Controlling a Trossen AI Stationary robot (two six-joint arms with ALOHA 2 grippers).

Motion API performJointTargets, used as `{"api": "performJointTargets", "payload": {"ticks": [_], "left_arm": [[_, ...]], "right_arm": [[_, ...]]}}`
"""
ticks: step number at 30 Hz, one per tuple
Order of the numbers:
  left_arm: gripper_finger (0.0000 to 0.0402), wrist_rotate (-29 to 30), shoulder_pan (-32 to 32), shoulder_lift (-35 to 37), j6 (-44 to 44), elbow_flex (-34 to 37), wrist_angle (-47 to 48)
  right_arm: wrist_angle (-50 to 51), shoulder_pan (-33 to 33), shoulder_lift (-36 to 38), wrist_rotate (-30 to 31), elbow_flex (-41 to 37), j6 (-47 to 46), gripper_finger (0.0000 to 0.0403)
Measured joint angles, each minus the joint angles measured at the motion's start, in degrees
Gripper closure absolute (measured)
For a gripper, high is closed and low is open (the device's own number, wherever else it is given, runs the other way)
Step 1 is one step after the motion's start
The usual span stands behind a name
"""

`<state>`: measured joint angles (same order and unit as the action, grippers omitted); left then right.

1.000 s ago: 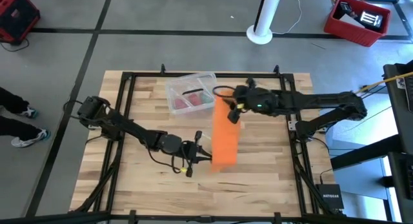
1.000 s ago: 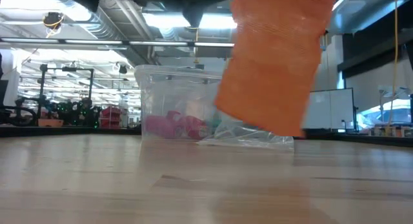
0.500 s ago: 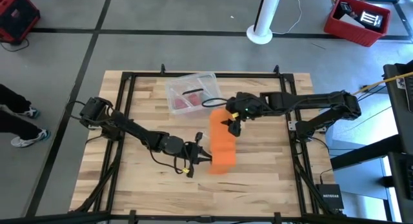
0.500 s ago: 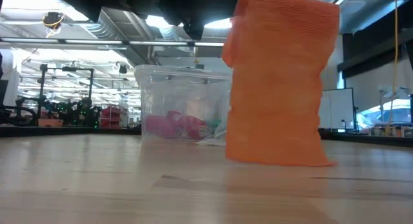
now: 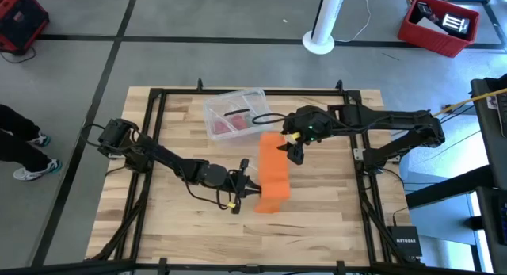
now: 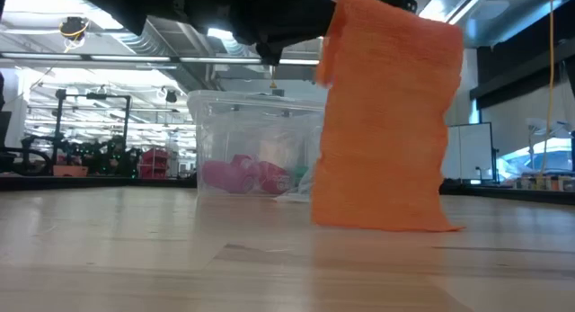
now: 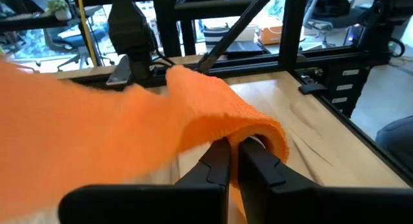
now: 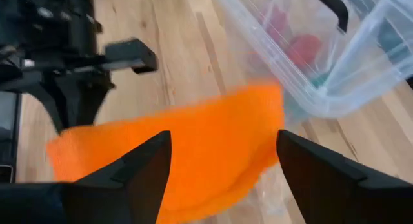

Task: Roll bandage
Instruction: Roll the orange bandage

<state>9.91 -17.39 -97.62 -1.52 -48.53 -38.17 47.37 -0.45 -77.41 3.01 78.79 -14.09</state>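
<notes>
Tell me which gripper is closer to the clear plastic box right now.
Right. The right gripper hangs open over the bandage's far end, just beside the clear plastic box. The left gripper is shut on the bandage's near end, farther from the box.

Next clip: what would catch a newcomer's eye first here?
The bright orange bandage, draped mid-table, dominates. The left pincer is shut on its near end, while the right pincer stands open over its far end. Behind it, near the table's far edge, sits a clear plastic box with red contents.
</notes>
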Motion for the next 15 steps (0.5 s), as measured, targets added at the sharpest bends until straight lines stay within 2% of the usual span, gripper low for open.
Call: {"api": "performJointTargets", "payload": {"ticks": [5,11,15], "left_arm": [[0.0392,-0.1,0.2,0.0,-0.1,0.0,-0.7],[0.0392,1.3,0.2,0.4,0.7,0.0,-2.0],[0.0391,4.8,0.2,2.2,0.2,-0.1,-2.2]], "right_arm": [[3.2,0.0,0.3,-0.6,0.1,0.5,0.0123],[13.0,2.1,3.3,-9.9,1.3,-2.5,0.0123],[11.7,9.8,7.6,-6.2,-2.8,-3.8,0.0123]]}}
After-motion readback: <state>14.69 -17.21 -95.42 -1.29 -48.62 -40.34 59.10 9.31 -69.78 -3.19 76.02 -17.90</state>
